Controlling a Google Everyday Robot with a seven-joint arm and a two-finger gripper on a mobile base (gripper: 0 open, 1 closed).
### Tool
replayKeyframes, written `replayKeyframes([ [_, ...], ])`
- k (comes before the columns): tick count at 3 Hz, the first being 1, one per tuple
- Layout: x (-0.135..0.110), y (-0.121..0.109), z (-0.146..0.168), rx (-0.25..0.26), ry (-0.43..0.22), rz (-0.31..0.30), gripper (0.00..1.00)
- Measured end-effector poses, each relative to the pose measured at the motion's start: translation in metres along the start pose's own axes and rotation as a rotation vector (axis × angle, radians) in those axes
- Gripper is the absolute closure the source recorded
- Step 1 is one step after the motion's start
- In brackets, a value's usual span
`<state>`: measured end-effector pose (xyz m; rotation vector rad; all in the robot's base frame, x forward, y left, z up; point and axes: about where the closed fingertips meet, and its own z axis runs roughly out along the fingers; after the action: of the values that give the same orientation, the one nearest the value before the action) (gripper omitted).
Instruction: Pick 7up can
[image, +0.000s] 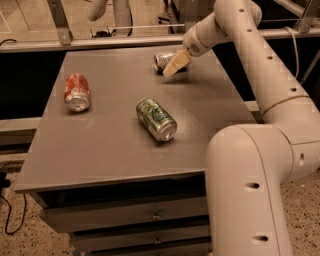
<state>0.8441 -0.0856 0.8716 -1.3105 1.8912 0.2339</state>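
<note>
The 7up can (162, 59) is pale silver with a shiny end and lies on its side at the far edge of the grey table (110, 150), a little right of centre. My gripper (175, 64) reaches down from the white arm at the upper right. It sits right against the can's right side and covers part of it. Whether it touches the can cannot be made out.
A darker green can (156, 119) lies on its side mid-table. A red-orange can (77, 91) lies on its side at the left. A thick part of my white arm is in front of the table's right front corner. A metal rail (100, 41) runs behind the table.
</note>
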Motion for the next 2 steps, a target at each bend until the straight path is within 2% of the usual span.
replayKeyframes([
  [1, 0.0001, 0.0027, 0.0106, -0.017, 0.028, 0.014, 0.0],
  [2, 0.0035, 0.0111, 0.0204, -0.05, 0.077, 0.008, 0.17],
])
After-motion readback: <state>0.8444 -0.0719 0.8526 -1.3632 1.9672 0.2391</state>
